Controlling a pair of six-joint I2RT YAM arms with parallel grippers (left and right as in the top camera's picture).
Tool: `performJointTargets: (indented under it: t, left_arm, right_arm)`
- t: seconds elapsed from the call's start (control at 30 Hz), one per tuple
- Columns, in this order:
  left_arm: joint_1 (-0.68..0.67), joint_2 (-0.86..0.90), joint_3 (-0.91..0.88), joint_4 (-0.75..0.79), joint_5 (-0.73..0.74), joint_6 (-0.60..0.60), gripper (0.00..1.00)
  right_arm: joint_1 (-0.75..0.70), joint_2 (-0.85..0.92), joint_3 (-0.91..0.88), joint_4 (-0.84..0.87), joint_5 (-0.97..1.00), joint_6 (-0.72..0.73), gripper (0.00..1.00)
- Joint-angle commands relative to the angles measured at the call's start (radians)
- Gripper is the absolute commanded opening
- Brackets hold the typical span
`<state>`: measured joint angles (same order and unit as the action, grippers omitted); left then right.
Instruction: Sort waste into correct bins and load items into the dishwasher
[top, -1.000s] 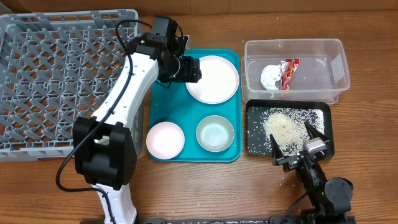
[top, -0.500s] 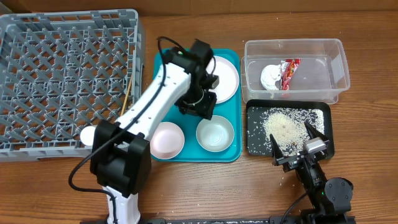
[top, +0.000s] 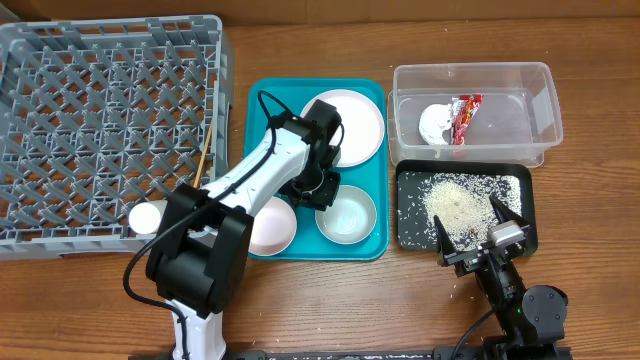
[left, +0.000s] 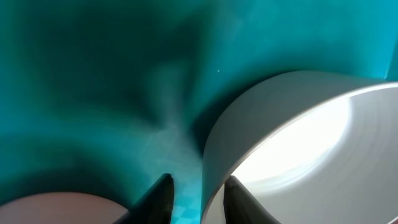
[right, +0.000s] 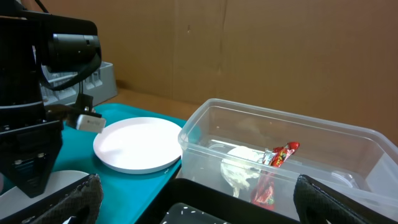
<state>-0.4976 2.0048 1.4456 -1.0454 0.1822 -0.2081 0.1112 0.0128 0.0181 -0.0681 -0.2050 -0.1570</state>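
— Where is the left end effector (left: 199, 190)?
— Narrowly parted, fingers (left: 163, 198) astride the rim of the grey-green bowl (left: 298, 137), with teal showing beside the outer finger. The bowl sits in the near right corner of the teal tray (left: 93, 81), mid-surface (top: 600, 260).
— And the right end effector (top: 470, 228)?
— Spread wide and empty over the near edge of the black tray (top: 522, 178), right of the surface's middle, rice (top: 455, 200) scattered inside. The dish rack (top: 100, 120) fills the far left corner.
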Motion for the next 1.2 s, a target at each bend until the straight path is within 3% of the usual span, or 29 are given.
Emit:
performJointTargets:
  t: [0.0, 0.13, 0.33, 0.4, 0.47, 0.63, 0.8, 0.9, 0.97, 1.07, 1.17]
  left_arm:
    - [-0.010, -0.020, -0.016, 0.006, -0.035, -0.019, 0.04]
    - [-0.010, -0.020, -0.020, 0.015, -0.044, -0.013, 0.05]
    - [-0.026, -0.020, -0.028, 0.048, -0.033, -0.009, 0.20]
    - [-0.034, -0.020, -0.038, 0.064, -0.032, -0.010, 0.16]
    - [-0.040, -0.020, -0.040, 0.064, -0.033, -0.010, 0.04]
    - [-0.027, -0.024, 0.016, -0.003, -0.032, -0.014, 0.04]
    - [0.040, -0.048, 0.290, -0.238, -0.062, -0.026, 0.04]
    - [0.082, -0.074, 0.485, -0.412, -0.277, -0.049, 0.04]
    - [0.106, -0.094, 0.599, -0.539, -0.573, -0.115, 0.04]
    - [0.124, -0.112, 0.644, -0.645, -0.863, -0.212, 0.04]
    - [0.143, -0.135, 0.629, -0.645, -0.995, -0.224, 0.04]
  right_arm:
    - [0.002, -0.010, -0.010, 0.006, 0.002, 0.003, 0.99]
    - [0.002, -0.010, -0.010, 0.006, 0.002, 0.003, 1.00]
    - [0.002, -0.010, -0.010, 0.006, 0.002, 0.003, 1.00]
    - [0.002, -0.010, -0.010, 0.006, 0.002, 0.003, 1.00]
    - [0.002, -0.010, -0.010, 0.006, 0.002, 0.003, 1.00]
    - [0.002, -0.010, -0.010, 0.006, 0.002, 0.003, 1.00]
    - [0.002, -0.010, -0.010, 0.006, 0.002, 0.003, 1.00]
    - [0.002, -0.010, -0.010, 0.006, 0.002, 0.003, 1.00]
    - [0.002, -0.010, -0.010, 0.006, 0.002, 0.003, 1.00]
    - [0.002, -0.010, -0.010, 0.006, 0.002, 0.003, 1.00]
    - [0.002, -0.010, -0.010, 0.006, 0.002, 0.003, 1.00]
